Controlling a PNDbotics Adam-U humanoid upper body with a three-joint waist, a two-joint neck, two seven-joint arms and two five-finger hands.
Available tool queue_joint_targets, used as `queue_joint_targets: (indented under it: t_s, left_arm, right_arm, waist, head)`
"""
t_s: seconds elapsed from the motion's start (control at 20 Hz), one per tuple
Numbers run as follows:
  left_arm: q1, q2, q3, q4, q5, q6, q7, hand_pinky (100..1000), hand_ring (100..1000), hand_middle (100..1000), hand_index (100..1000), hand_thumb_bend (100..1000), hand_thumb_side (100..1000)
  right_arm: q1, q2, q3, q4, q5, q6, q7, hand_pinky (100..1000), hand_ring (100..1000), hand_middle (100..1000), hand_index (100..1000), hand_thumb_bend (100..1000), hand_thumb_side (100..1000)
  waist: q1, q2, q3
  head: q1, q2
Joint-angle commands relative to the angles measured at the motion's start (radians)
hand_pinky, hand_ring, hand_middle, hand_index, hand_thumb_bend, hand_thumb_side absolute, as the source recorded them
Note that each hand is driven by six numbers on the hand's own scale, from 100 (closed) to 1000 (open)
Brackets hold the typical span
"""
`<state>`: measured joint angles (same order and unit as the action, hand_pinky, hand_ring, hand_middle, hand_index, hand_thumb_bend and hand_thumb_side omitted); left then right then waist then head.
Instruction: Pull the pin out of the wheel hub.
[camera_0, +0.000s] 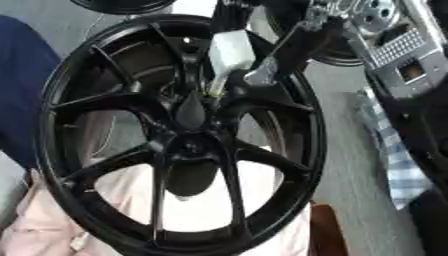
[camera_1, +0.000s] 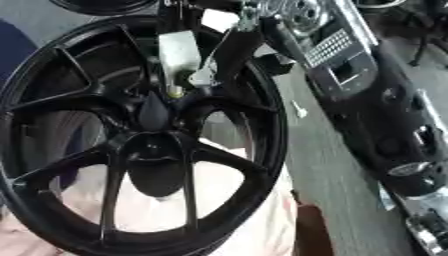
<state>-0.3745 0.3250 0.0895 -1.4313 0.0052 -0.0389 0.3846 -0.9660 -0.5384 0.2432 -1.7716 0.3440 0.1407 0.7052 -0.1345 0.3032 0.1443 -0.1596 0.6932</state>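
Reaching down from the upper right, the right hand (camera_0: 262, 60) pinches a white-handled pin (camera_0: 230, 55) whose tip meets the black wheel hub (camera_0: 194, 145) just above its centre. That wheel leans over a pale pink cloth (camera_0: 52, 225).

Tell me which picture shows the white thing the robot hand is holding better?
The left eye view: the white piece sits clear of the edges there, with its yellowish tip by the black wheel hub. The right eye view shows it too, narrower and partly behind dark fingers of the robot hand.
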Motion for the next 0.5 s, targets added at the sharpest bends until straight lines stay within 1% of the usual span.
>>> queue_joint_targets:
  t_s: [0.05, 0.15, 0.25, 0.4, 0.45, 0.5]
  left_arm:
    - [-0.004, 0.017, 0.004, -0.013, 0.002, 0.000, 0.002, 599, 666, 597, 706, 100, 772]
    - [-0.002, 0.020, 0.006, -0.013, 0.002, 0.000, 0.003, 598, 667, 597, 706, 100, 771]
    - [0.000, 0.022, 0.008, -0.013, 0.002, 0.000, 0.005, 599, 667, 597, 706, 100, 772]
    - [0.004, 0.026, 0.012, -0.012, 0.002, 0.000, 0.009, 598, 667, 598, 706, 100, 772]
    - [0.005, 0.027, 0.014, -0.013, 0.003, 0.000, 0.011, 598, 667, 597, 706, 100, 772]
    - [0.006, 0.028, 0.016, -0.013, 0.003, 0.000, 0.013, 598, 667, 597, 706, 100, 772]
  right_arm:
    - [-0.030, -0.071, -0.060, -0.024, -0.061, 0.017, -0.042, 636, 531, 216, 398, 323, 100]
    - [-0.036, -0.116, -0.094, -0.020, -0.141, 0.030, -0.075, 628, 530, 214, 397, 322, 100]
    - [-0.036, -0.173, -0.131, -0.016, -0.217, 0.044, -0.114, 628, 530, 213, 397, 321, 100]
    - [-0.005, -0.272, -0.195, -0.016, -0.283, 0.056, -0.185, 626, 533, 215, 401, 317, 100]
    - [0.021, -0.313, -0.223, -0.014, -0.304, 0.059, -0.216, 626, 534, 221, 403, 153, 100]
    - [0.056, -0.358, -0.255, -0.012, -0.321, 0.063, -0.250, 627, 537, 220, 406, 315, 100]
  waist:
    - [0.008, -0.028, -0.003]
    - [0.007, -0.028, -0.007]
    - [0.007, -0.029, -0.012]
    - [0.006, -0.030, -0.021]
    - [0.006, -0.030, -0.025]
    - [0.005, -0.029, -0.029]
  head:
    - [0.008, 0.007]
    - [0.014, 0.007]
    - [0.020, 0.006]
    - [0.030, 0.006]
    - [0.034, 0.006]
    - [0.040, 0.005]
